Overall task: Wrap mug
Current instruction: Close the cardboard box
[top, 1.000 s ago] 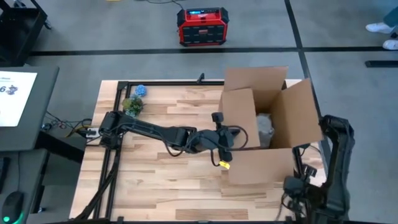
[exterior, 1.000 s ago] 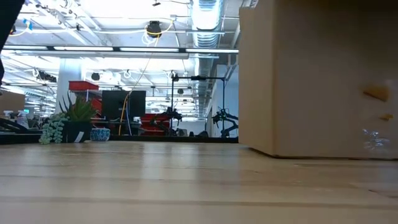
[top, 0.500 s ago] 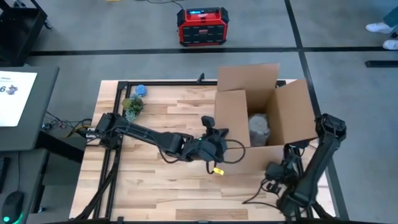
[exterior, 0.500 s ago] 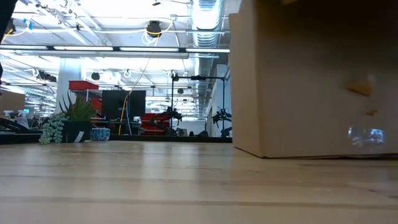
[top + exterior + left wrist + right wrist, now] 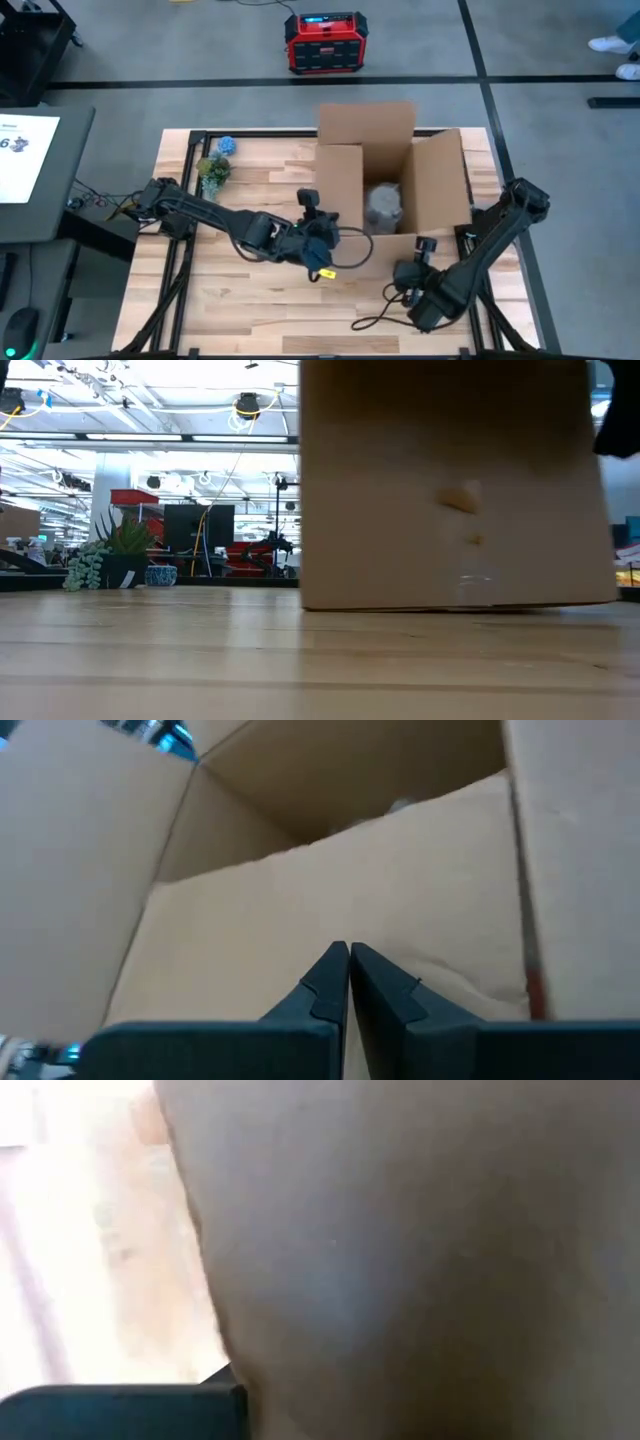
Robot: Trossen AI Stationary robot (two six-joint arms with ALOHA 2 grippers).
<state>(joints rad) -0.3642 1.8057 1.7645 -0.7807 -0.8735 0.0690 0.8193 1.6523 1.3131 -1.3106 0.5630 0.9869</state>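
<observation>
An open cardboard box stands on the table right of centre, its flaps up. It fills much of the low view. A pale crumpled bundle sits on the box's floor; the mug itself is hidden. My left gripper is at the box's near-left corner, shut, its tips before a cardboard panel. My right gripper is at the box's near side, close to its front wall, which blocks the right wrist view. My left gripper points its shut fingertips level at the outer face of the box's near-left panel, coming from the table's left and near side. I cannot tell whether they touch the cardboard.
A small potted plant and a blue pot stand at the table's far left corner. A yellow tag hangs by the left wrist. Bare wood lies near and left of the box. A red device stands on the floor.
The box has slid along the table toward its left edge, staying upright with the bundle inside. My left gripper has gone left alongside it at the same corner. My right gripper has gone left and toward the far edge, closing on the box's near side.
</observation>
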